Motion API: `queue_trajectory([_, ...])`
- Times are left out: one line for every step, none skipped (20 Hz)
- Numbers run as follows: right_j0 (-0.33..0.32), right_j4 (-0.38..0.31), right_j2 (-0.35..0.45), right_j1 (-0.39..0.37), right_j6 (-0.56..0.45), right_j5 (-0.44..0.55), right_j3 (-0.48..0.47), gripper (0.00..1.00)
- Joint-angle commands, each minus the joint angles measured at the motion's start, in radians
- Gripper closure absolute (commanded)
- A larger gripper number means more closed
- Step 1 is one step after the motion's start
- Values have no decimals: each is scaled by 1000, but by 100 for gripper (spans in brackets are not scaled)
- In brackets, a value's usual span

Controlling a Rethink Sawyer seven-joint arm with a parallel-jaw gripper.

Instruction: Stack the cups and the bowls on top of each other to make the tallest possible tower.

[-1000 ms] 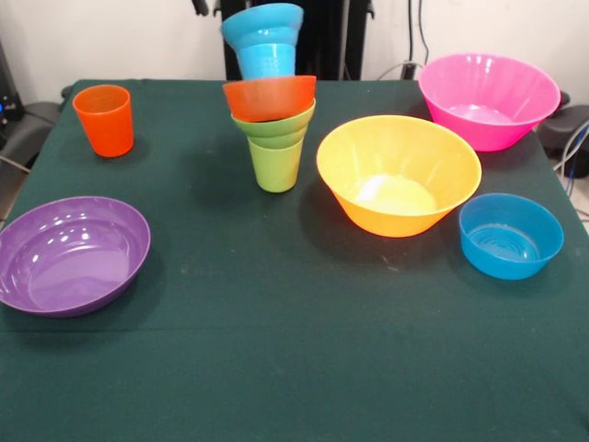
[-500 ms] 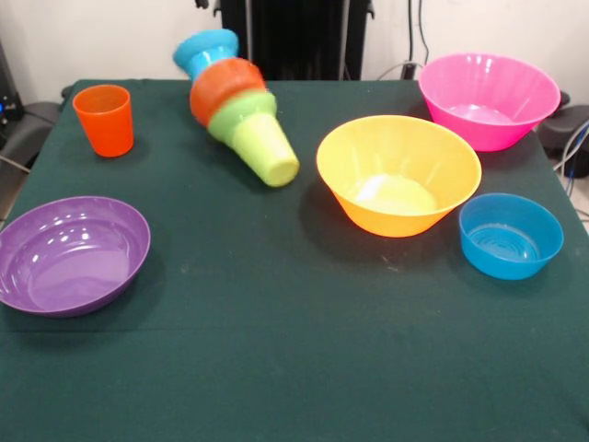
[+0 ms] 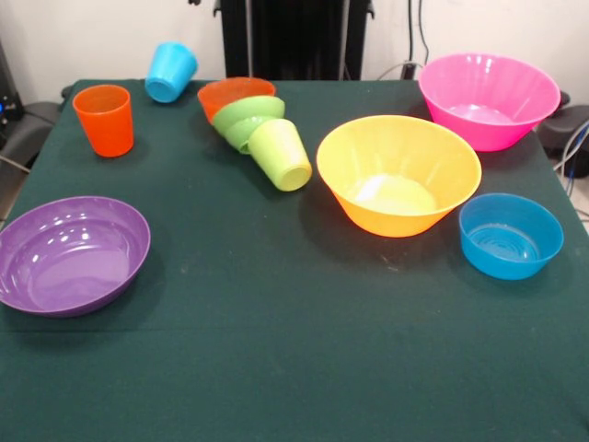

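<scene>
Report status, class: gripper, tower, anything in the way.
Gripper not in view. Tower toppled: lime green plastic cup, small green bowl, orange bowl lying sideways; light blue cup thrown clear. Nothing obstructing.

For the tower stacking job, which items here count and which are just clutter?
Job items: lime green cup, small green bowl and orange bowl lying toppled; light blue cup; orange cup; purple bowl; yellow-orange bowl; pink bowl; blue bowl.

Clutter: cables behind the table.

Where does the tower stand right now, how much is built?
No tower is standing. The tower has toppled: lime green cup lies on its side, green bowl and orange bowl behind it, light blue cup thrown clear. Nothing in hand; no tool shows. Everything needs restacking.
</scene>
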Motion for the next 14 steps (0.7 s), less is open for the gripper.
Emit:
queue_trajectory([-60, -34, 36, 121, -162, 71, 12, 0])
queue_trajectory([-81, -36, 44, 139, -182, 75, 7, 0])
queue_trajectory([-82, -58, 34, 153, -182, 69, -7, 0])
queue_trajectory([-76, -107, 19, 160, -184, 75, -33, 0])
queue_trajectory([-87, -111, 24, 169, -196, 82, -48, 0])
queue_trajectory([-87, -114, 25, 188, -202, 107, -75, 0])
queue_trajectory([-85, -117, 25, 210, -197, 106, -93, 0])
queue_trajectory([-71, -123, 24, 233, -181, 103, -114, 0])
queue_trajectory([-54, -129, 19, 251, -160, 105, -133, 0])
queue_trajectory([-38, -129, 17, 265, -142, 108, -149, 0])
queue_trajectory([-24, -133, 16, 276, -130, 119, -165, 0])
queue_trajectory([-11, -138, 12, 288, -118, 129, -184, 0])
queue_trajectory([-6, -140, 11, 299, -114, 136, -199, 0])
queue_trajectory([1, -143, 8, 309, -108, 144, -212, 0])
